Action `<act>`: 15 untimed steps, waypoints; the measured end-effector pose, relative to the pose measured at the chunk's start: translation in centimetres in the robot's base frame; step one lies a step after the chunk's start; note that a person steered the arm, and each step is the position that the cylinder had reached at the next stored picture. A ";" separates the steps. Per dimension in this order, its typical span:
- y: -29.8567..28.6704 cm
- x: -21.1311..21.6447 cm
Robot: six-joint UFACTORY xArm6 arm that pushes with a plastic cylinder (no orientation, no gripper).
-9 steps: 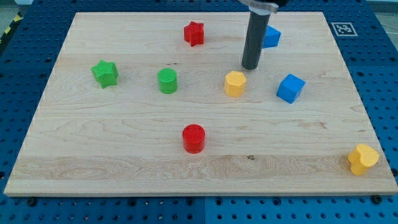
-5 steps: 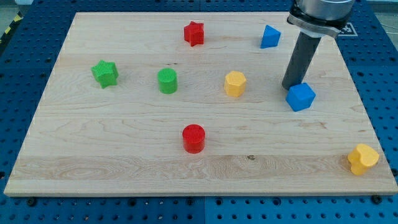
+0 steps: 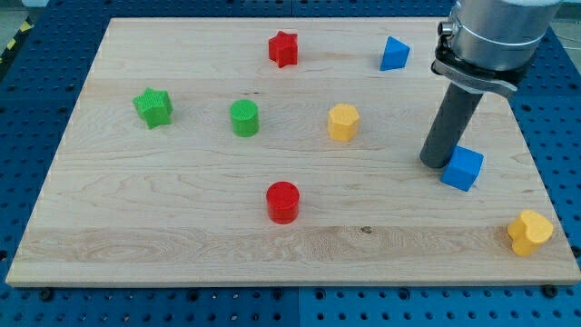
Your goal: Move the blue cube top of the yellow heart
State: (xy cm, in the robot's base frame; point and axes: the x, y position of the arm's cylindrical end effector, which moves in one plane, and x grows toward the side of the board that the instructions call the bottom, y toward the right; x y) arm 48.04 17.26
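The blue cube [image 3: 464, 169] sits on the wooden board [image 3: 182, 209] at the view's right. My tip [image 3: 435, 163] touches the cube's left side. The yellow heart [image 3: 529, 232] lies at the board's bottom right corner, below and to the right of the cube, apart from it.
A blue triangular block [image 3: 394, 54] is at the top right. A yellow hexagon-like block [image 3: 343, 122] is mid-board. A red star [image 3: 283, 48], green cylinder [image 3: 244, 118], green star [image 3: 153, 106] and red cylinder [image 3: 283, 202] lie to the left.
My tip has swept from near the yellow mid-board block to the right and down. It has pushed the blue cube down and to the right, closer to the yellow heart.
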 end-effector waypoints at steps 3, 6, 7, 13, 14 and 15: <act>2.0 1.0; 4.9 0.9; 4.9 0.9; 0.5 -0.1; -5.4 -0.3; -10.0 -0.4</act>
State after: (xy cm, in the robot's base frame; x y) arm 47.59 7.22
